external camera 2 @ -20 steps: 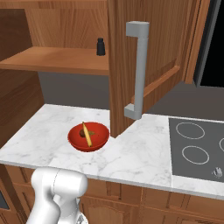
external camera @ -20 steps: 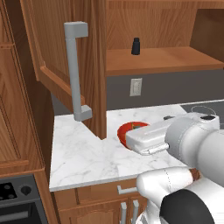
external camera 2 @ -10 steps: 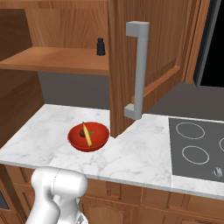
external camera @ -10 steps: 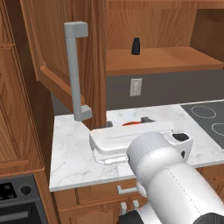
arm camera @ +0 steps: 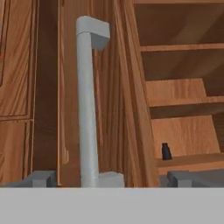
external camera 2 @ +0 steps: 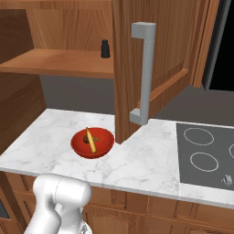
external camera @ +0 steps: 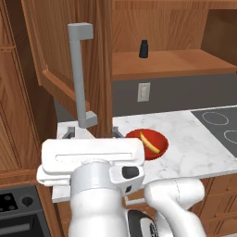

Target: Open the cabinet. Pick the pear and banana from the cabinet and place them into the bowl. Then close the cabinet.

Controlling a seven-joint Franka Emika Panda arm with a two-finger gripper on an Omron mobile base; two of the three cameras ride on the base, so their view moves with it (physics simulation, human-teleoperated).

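- The cabinet (external camera 2: 151,50) has both doors swung open, as they were a second ago; its shelf holds a small black bottle (external camera: 144,48).
- Since then the arm has swung left across the left base view, and the end effector (external camera: 91,134) now sits just below the left door's grey handle (external camera: 79,74), fingers spread wide with nothing between them.
- The bowl (external camera 2: 92,142) rests on the marble surface (external camera 2: 151,157), unmoved, with the banana (external camera 2: 91,139) and the pear (external camera 2: 86,138) inside.
- A stovetop (external camera 2: 205,153) lies to the right, a wall outlet (external camera: 144,91) behind the bowl.
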